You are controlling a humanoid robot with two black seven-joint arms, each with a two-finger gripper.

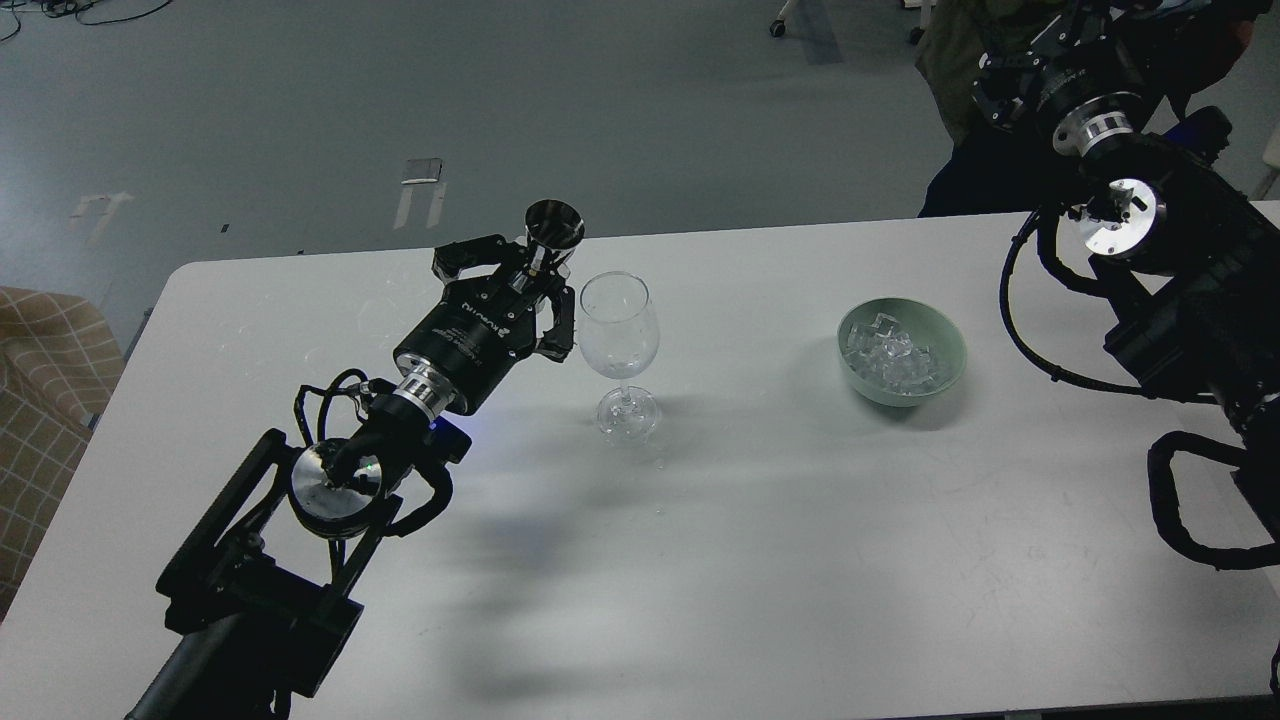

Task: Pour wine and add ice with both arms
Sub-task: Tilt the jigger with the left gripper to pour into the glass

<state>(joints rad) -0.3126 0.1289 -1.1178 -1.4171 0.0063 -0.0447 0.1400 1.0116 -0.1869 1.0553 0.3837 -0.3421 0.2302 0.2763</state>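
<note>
My left gripper (530, 280) is shut on the stem of a small dark metal cup (553, 224) and holds it upright above the white table (760, 520), just left of the rim of a clear stemmed wine glass (619, 325). The cup's inside is too dark to show any wine. The glass stands upright and looks empty. A pale green bowl (952, 352) to the right holds several clear ice cubes (893, 358). My right arm rises at the far right. Its gripper (1005, 72) is at the top edge, dark against a person's clothes.
A person (965, 120) stands behind the table's far right edge, close to my right gripper. A beige checked seat (40, 370) sits off the table's left edge. Grey floor lies beyond the far edge.
</note>
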